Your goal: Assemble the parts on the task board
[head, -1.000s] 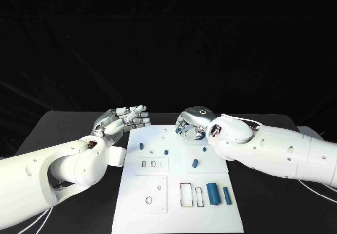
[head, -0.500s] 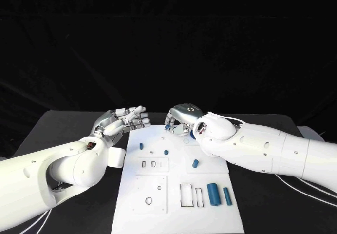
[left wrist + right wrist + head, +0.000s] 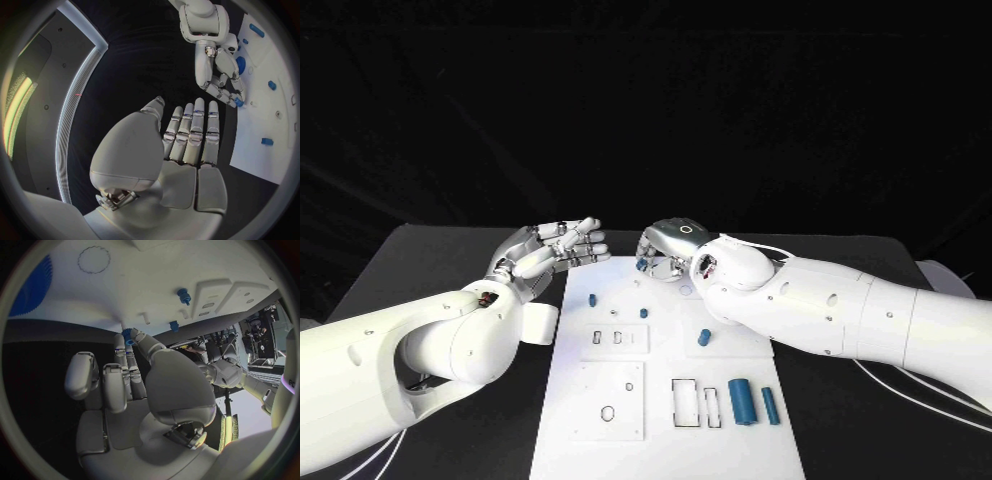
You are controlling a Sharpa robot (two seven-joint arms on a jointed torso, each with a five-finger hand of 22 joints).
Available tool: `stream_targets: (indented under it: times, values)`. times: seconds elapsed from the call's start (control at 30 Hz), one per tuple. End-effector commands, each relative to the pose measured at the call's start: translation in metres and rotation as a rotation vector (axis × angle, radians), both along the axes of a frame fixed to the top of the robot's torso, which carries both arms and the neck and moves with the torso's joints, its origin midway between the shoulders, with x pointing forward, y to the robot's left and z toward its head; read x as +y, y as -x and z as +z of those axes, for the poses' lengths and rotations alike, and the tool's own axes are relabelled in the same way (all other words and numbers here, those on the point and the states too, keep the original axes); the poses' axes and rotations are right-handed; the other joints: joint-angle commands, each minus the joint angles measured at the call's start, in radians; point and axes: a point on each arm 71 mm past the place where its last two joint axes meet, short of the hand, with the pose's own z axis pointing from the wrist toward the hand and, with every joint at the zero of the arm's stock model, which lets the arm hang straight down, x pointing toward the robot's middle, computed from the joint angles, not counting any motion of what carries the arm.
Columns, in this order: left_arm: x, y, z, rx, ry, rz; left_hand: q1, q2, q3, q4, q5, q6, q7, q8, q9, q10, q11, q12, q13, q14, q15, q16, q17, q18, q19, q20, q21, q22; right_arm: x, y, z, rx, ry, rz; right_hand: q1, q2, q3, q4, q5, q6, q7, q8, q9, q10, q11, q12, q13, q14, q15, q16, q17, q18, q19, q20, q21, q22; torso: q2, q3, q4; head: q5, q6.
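While the right hand (image 3: 672, 248) hangs over the far end of the task board (image 3: 661, 400), its fingers (image 3: 128, 347) pinch a small blue part (image 3: 127, 335) at their tips, held just above the white surface. The left wrist view shows the same hand reaching down with that blue piece (image 3: 238, 102) at its fingertips, right at the board's far edge.

The left hand (image 3: 557, 247) hovers off the board's far left corner, above the black worktop (image 3: 430, 260). Its fingers (image 3: 194, 127) are straight and side by side, the thumb apart from them, the palm bare and holding nothing.

On the board, nearer the robot than the right fingers, lie several loose blue parts: a small peg (image 3: 591, 298) near the left fingers, another small peg (image 3: 645, 312), a short piece (image 3: 704, 337) mid-board, and two larger cylinders (image 3: 740, 400) side by side at the near right. Beside those cylinders is a rectangular recess (image 3: 682, 401).
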Motion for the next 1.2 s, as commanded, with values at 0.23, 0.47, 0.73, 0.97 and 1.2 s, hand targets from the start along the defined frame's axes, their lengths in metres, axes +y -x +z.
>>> stream_targets:
  times: [0.23,0.47,0.73,0.97,1.2]
  values:
    - [-0.0029,0.0007,0.0034,-0.009,0.014,-0.022,-0.002,0.002,-0.006,-0.002,0.001,0.003,0.006,-0.004,-0.001,0.001,0.005,-0.006,-0.001,0.001,0.008,-0.007,0.001,0.005,0.007,-0.002,0.002,-0.001,-0.0007,-0.0030,-0.0039,0.011,0.032,-0.030,-0.003,-0.003,0.007,0.008,0.001,-0.003,0.002,0.006,0.037,-0.010,0.001,-0.005,0.001,0.059,0.001,0.004,0.001,-0.013,0.003,0.001,0.005,0.000,0.002,-0.0003,-0.0007,0.000,0.002]
    - [-0.0036,0.0006,0.0038,-0.006,0.013,-0.024,-0.002,0.002,-0.007,-0.002,0.001,0.002,0.006,-0.005,-0.001,0.000,0.006,-0.008,-0.001,0.000,0.008,-0.009,0.001,0.005,0.007,-0.001,0.001,-0.002,0.0009,-0.0054,-0.0044,-0.008,0.047,-0.046,-0.002,-0.010,0.007,0.007,0.001,-0.005,0.003,0.005,0.039,-0.010,0.002,-0.006,0.001,0.059,0.001,0.006,0.005,-0.013,0.004,0.002,0.006,0.002,0.003,-0.0002,0.0018,-0.001,-0.001]
    - [-0.0031,0.0005,0.0044,-0.004,0.011,-0.023,-0.002,0.001,-0.008,-0.003,0.001,0.002,0.007,-0.007,-0.001,-0.001,0.007,-0.009,-0.001,0.000,0.009,-0.010,0.001,0.004,0.006,-0.001,0.001,-0.002,0.0019,-0.0070,-0.0046,-0.021,0.055,-0.056,-0.002,-0.015,0.007,0.008,0.000,-0.008,0.004,0.003,0.040,-0.012,0.003,-0.008,0.001,0.060,0.002,0.008,0.009,-0.015,0.009,0.003,0.012,0.012,0.004,-0.0009,0.0002,-0.004,0.010]
    - [-0.0029,0.0005,0.0052,-0.005,0.011,-0.024,-0.001,0.001,-0.008,-0.003,0.001,0.001,0.007,-0.007,-0.001,-0.001,0.007,-0.010,-0.001,0.000,0.009,-0.011,0.001,0.004,0.006,-0.001,0.000,-0.003,0.0025,-0.0076,-0.0057,-0.011,0.068,-0.059,-0.007,-0.026,0.008,0.014,-0.010,-0.018,0.008,-0.003,0.042,-0.021,0.007,-0.014,0.000,0.060,0.006,0.011,0.011,-0.016,0.011,0.006,0.015,0.018,0.005,-0.0005,-0.0004,-0.001,0.007]
    - [-0.0025,0.0002,0.0056,-0.005,0.010,-0.023,-0.001,0.002,-0.008,-0.003,0.001,0.001,0.008,-0.007,-0.001,-0.002,0.007,-0.010,-0.001,0.000,0.009,-0.011,0.001,0.004,0.006,-0.001,0.000,-0.003,0.0037,-0.0077,-0.0049,-0.017,0.060,-0.058,-0.023,-0.053,0.008,0.030,-0.016,-0.081,0.031,-0.041,0.033,-0.072,0.028,-0.042,-0.011,0.059,0.023,0.014,0.012,-0.016,0.005,0.018,0.010,0.016,0.005,-0.0002,-0.0003,-0.001,0.011]
